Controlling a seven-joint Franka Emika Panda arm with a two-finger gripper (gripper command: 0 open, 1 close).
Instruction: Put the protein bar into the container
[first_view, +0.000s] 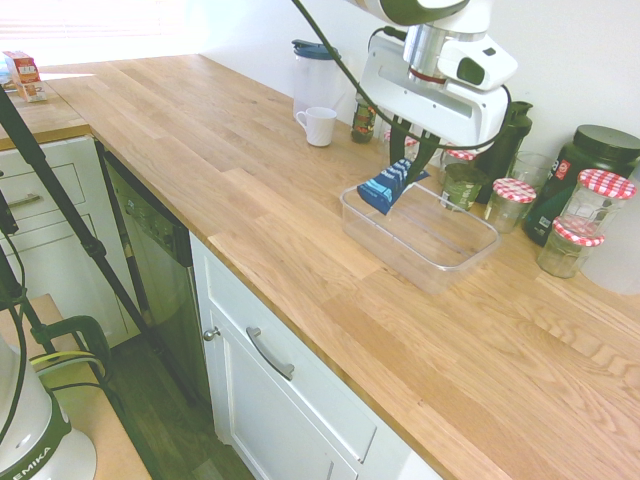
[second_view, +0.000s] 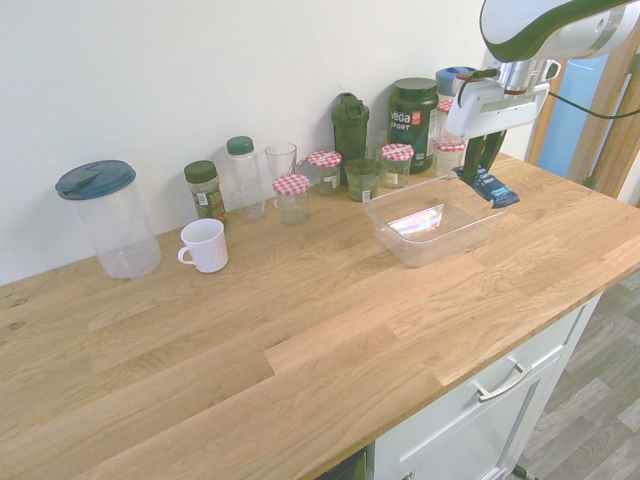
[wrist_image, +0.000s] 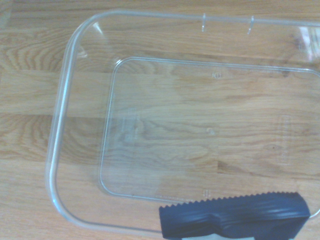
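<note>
Risk: jaws pinch protein bar (first_view: 388, 187) by one end, bar hanging tilted over container (first_view: 440, 262) rim at its 10 o'clock corner; release here w/o moving inward could drop it onto rim, then tabletop (first_view: 250, 210)

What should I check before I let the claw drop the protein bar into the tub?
1. Grip: the claw is shut on the protein bar, which hangs tilted below it. Ok.
2. Position: the bar hangs at the near end of the container; the wrist view shows its end right at the rim. Whether it is fully inside the rim: cannot tell.
3. Container contents: empty, open top, no lid. Ok.
4. Claw direction: pointing down at the tub. Ok.
5. Neighbours: the red-checked jar and the green shaker bottle stand just behind the tub, apart from the bar. Ok.
</note>
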